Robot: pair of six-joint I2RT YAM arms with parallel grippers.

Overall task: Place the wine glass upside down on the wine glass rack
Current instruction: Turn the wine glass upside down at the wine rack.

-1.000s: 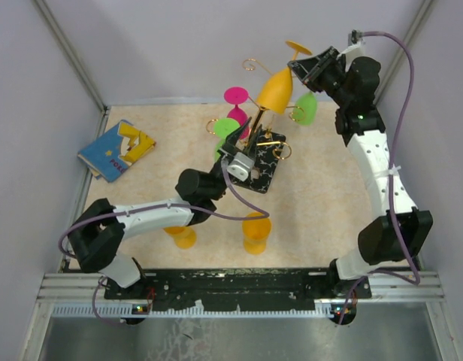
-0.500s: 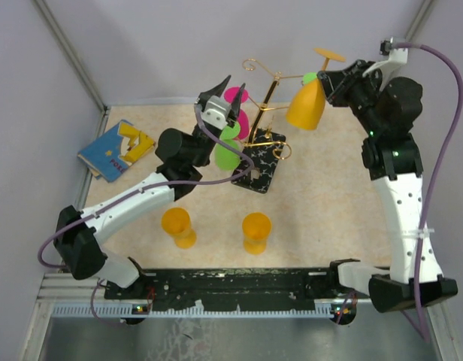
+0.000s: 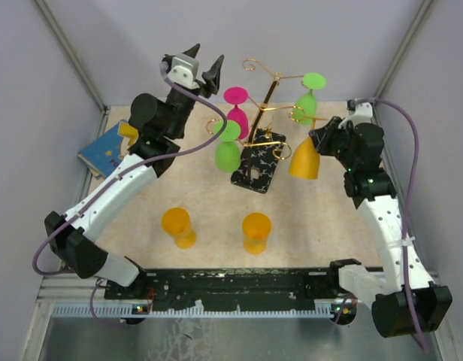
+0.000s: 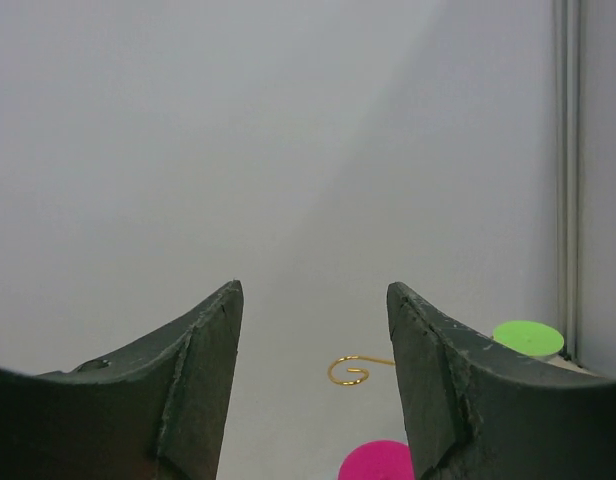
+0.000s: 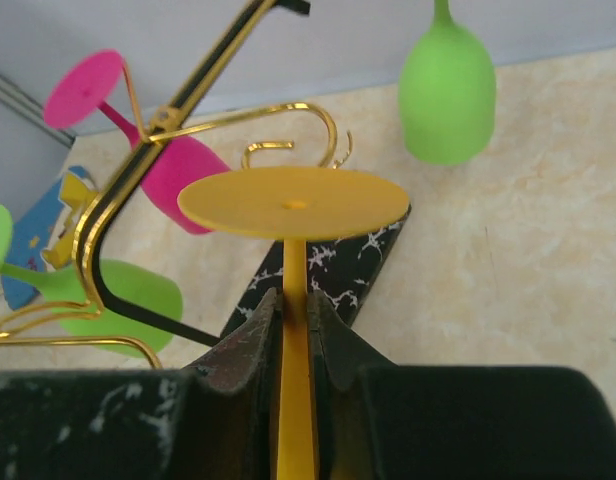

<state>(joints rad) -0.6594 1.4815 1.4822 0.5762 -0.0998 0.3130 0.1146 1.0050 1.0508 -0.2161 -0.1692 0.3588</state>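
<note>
While pinched by its stem in the narrow jaws of the right gripper (image 3: 316, 138), sits just right of the wine glass rack (image 3: 267, 94), beside its black marbled base: orange wine glass (image 3: 304, 162). Not hooked on any gold arm; cannot tell whether touching the wire. Seen from the right wrist: flat orange foot (image 5: 293, 203) at the far end of the stem, close in front of the rack's curled arms (image 5: 138, 160), stem running back between both fingers (image 5: 243, 345), clamped tight. Hanging on the rack: pink glass (image 3: 236, 113), green glass (image 3: 228, 150) at left, second green glass (image 3: 310, 94) at right. High at the back left, by the wall: left gripper (image 3: 205, 56), jaws spread wide, holding nothing, well apart from the held glass, rack in between. Standing on the surface (image 3: 329, 218) near the arm bases: two more orange glasses (image 3: 177, 224). Lying at the left edge: blue and yellow book (image 3: 115, 149).
</note>
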